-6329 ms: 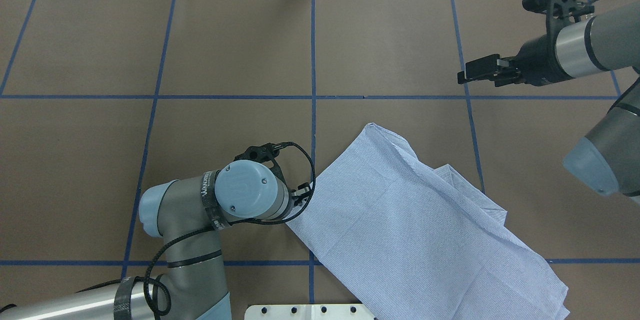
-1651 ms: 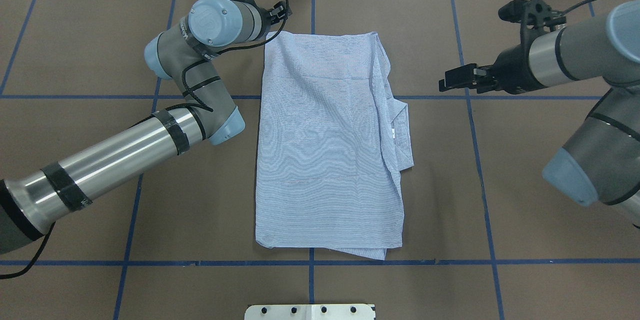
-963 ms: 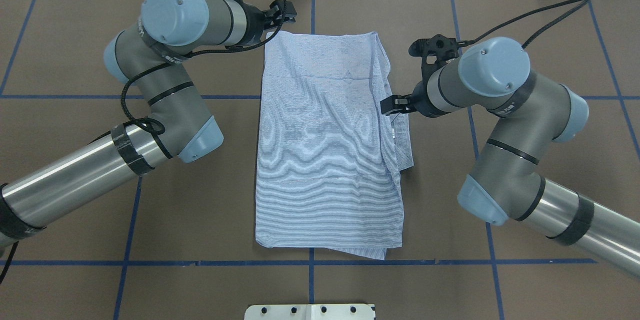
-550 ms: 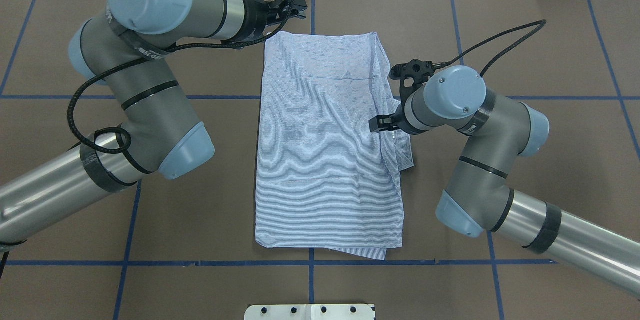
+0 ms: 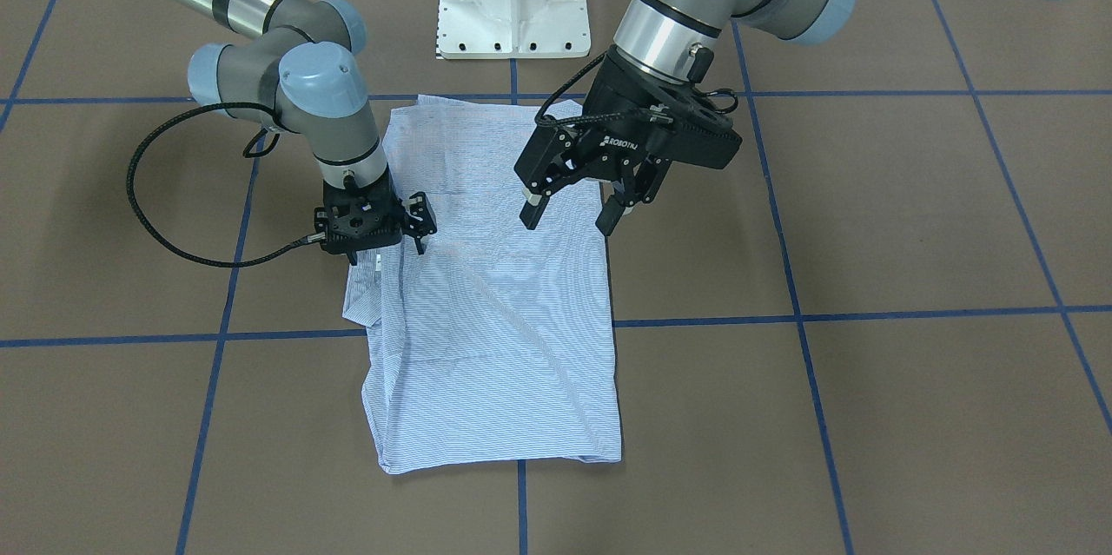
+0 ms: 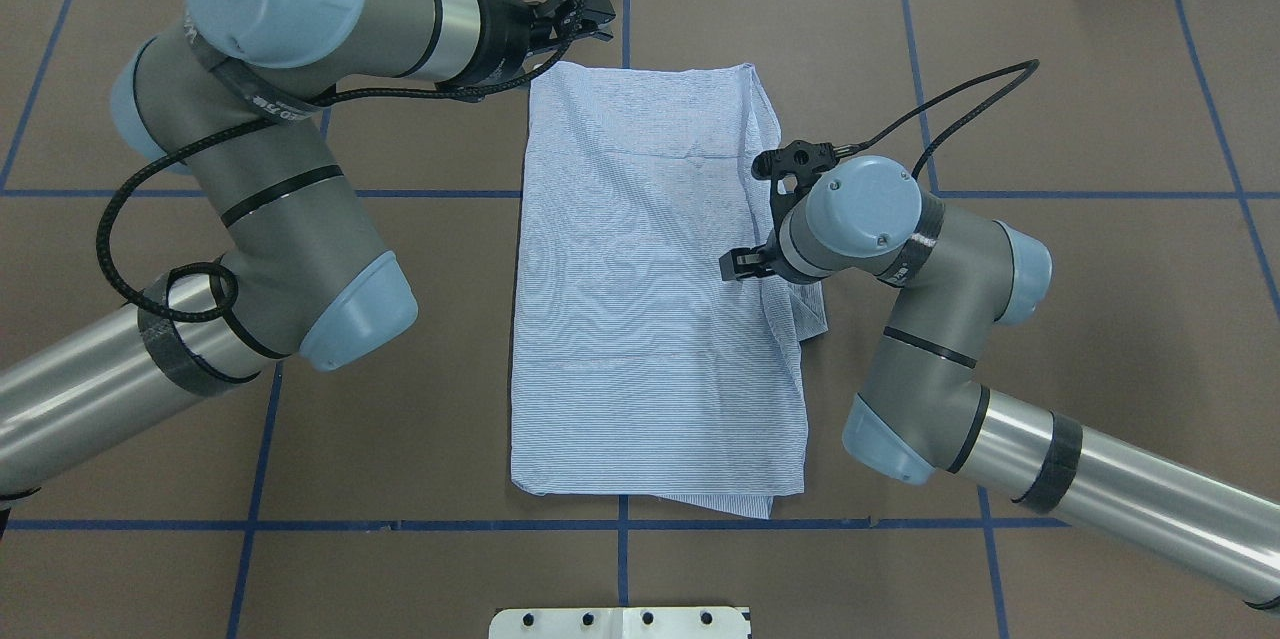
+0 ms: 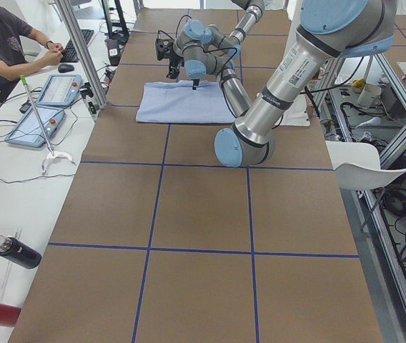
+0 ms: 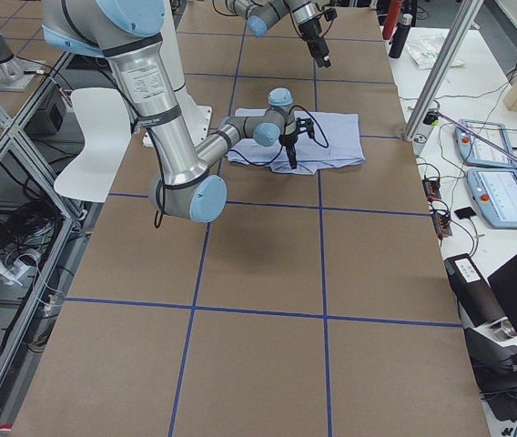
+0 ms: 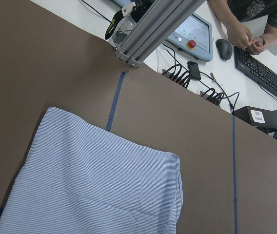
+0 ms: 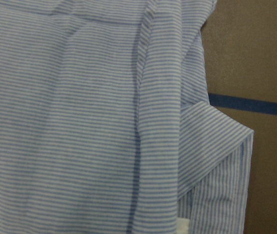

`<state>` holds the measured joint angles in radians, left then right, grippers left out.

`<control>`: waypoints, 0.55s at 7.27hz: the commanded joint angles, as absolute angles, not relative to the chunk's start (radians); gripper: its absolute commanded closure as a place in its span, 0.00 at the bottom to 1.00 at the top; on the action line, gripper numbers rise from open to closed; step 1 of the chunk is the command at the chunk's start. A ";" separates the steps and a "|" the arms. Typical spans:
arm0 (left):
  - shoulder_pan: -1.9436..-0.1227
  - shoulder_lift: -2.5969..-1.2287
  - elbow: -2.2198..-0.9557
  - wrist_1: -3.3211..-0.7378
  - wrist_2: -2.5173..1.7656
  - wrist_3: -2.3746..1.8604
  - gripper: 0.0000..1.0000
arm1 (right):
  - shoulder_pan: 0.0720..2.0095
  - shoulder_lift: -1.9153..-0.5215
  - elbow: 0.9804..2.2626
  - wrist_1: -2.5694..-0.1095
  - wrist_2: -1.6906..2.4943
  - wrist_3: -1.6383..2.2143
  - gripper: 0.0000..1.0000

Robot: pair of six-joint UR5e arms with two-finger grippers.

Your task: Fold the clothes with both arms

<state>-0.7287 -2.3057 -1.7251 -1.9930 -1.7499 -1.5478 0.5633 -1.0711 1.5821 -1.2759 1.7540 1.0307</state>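
- Left gripper (image 5: 569, 214): fingers spread wide, empty, raised near the shirt's (image 6: 640, 299) far end.
- Right gripper (image 6: 735, 266): low at the shirt's right-side fold; finger gap hidden, cannot tell.
- Shirt lies folded flat on the table (image 6: 1050, 69).

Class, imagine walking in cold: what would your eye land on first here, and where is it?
The striped shirt, folded into a long rectangle in the middle of the table, draws the eye first. The left gripper hangs open high above its far left corner, while the right gripper points down at its rumpled right edge.
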 commanded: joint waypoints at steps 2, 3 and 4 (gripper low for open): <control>-0.726 -2.304 -1.726 -1.993 -1.752 -1.548 0.00 | 0.577 -1.078 1.583 -1.278 1.758 1.005 0.00; -0.724 -2.304 -1.726 -1.993 -1.752 -1.548 0.00 | 0.578 -1.083 1.585 -1.278 1.759 1.005 0.00; -0.726 -2.304 -1.726 -1.993 -1.759 -1.548 0.00 | 0.581 -1.085 1.585 -1.278 1.758 1.002 0.00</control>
<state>-0.7253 -2.3041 -1.7257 -1.9926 -1.7537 -1.5478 0.5776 -1.0818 1.5836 -1.2778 1.7580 1.0054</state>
